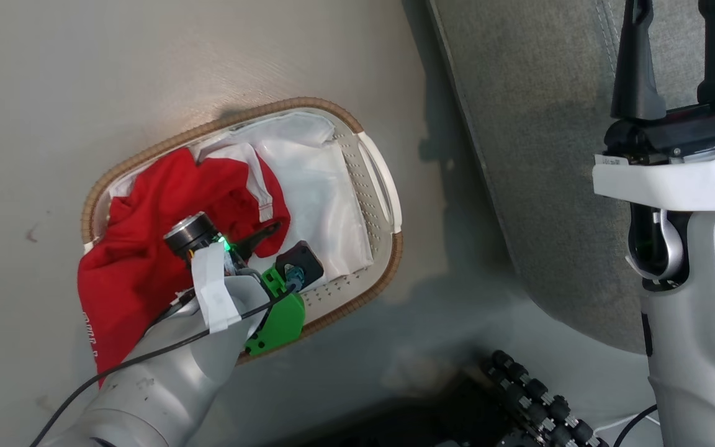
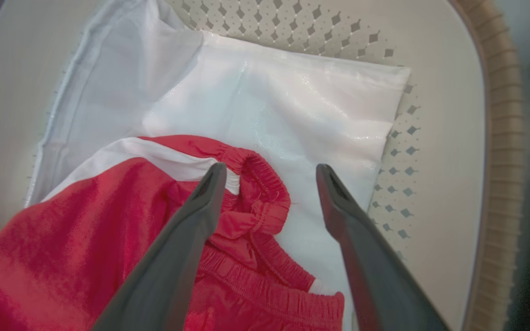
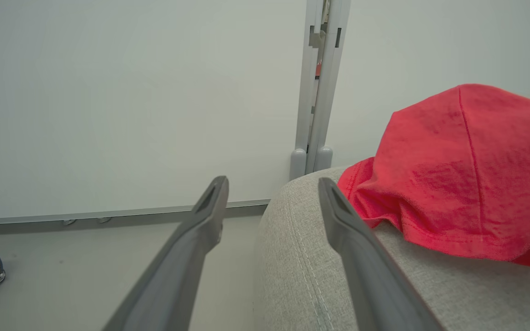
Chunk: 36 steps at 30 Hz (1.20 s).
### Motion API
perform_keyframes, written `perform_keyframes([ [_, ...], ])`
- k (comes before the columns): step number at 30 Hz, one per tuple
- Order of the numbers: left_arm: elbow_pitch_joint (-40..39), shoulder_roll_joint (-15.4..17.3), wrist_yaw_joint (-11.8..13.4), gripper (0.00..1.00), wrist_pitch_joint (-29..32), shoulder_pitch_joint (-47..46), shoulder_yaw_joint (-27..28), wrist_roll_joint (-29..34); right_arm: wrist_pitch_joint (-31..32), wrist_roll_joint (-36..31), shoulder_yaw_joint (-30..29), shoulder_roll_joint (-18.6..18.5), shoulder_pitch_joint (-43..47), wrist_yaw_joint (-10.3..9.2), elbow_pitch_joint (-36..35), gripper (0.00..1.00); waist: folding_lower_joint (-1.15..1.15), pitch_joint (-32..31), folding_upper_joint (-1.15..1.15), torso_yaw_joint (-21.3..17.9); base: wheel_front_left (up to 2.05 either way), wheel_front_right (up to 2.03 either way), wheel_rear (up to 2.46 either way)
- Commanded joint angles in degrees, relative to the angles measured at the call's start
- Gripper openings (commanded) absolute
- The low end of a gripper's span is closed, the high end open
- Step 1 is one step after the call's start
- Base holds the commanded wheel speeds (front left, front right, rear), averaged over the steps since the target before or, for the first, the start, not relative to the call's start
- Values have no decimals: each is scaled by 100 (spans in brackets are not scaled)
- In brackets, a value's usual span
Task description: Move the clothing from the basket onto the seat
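Bright red soft-fabric clothing (image 2: 108, 239) lies in the oval white perforated basket (image 2: 499, 138), its waistband between the wide-open, empty jaws of the left gripper (image 2: 270, 169), so grasping appears in hand, needing closure, then a lift to the grey woven seat (image 3: 302, 257); the right gripper (image 3: 272, 181) is equally open and empty.

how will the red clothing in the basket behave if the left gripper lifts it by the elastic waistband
Probably floppy: the clothing lies crumpled in soft folds, so it should sag below the left gripper. Likely light, being thin fabric. It spills over the basket rim, so it may drag there, and the loose white liner could lift too.
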Motion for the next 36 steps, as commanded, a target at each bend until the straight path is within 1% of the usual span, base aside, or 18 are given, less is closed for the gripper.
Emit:
perform_keyframes([
  [1,82,87,101,100,39,-148,-22,82,-26,72,13,-3,-108,-8,-65,100,-1,570,12,-448,0,0,0],
  [5,258,183,410,100,234,-301,-57,139,-26,135,27,-4,-230,-8,-146,100,-1,787,12,-537,0,0,0],
  [8,335,239,612,100,452,-380,-7,66,-26,187,53,-4,-286,-8,-196,100,-1,913,12,-580,0,0,0],
  [12,395,363,795,100,562,-479,5,35,-26,203,76,-6,-327,-8,-215,100,-1,1017,12,-601,0,0,0],
  [19,453,513,915,100,838,-564,20,-31,-26,233,66,-6,-378,-8,-220,100,-1,1127,12,-613,0,0,0],
  [25,471,498,962,100,824,-603,25,-130,-26,213,50,-6,-418,-8,-196,100,-1,1154,12,-575,0,0,0],
  [26,469,481,960,73,800,-604,26,-144,-26,208,46,-6,-429,-8,-184,100,-1,1142,12,-562,0,0,0],
  [28,466,446,956,45,758,-579,17,-182,-26,200,41,-6,-438,-8,-167,100,-1,1108,12,-537,0,0,0],
  [29,464,432,951,43,744,-560,19,-196,-26,191,40,-6,-437,-8,-158,100,-1,1091,12,-524,0,0,0],
  [30,463,426,941,27,719,-536,16,-210,-26,185,39,-6,-438,-8,-149,100,-1,1072,12,-510,0,0,0],
  [31,466,432,939,21,706,-515,18,-232,-26,183,40,-6,-439,-8,-142,100,-1,1055,12,-500,0,0,0],
  [32,468,446,948,5,715,-489,20,-253,-26,176,44,-6,-436,-8,-135,100,-1,1036,12,-489,0,0,0],
  [33,469,463,959,0,721,-468,23,-268,-26,172,48,-6,-435,-8,-132,100,-1,1022,12,-483,0,0,0],
  [36,471,500,972,0,737,-419,35,-320,-26,168,63,-6,-430,-8,-120,100,-1,977,12,-471,0,0,0],
])
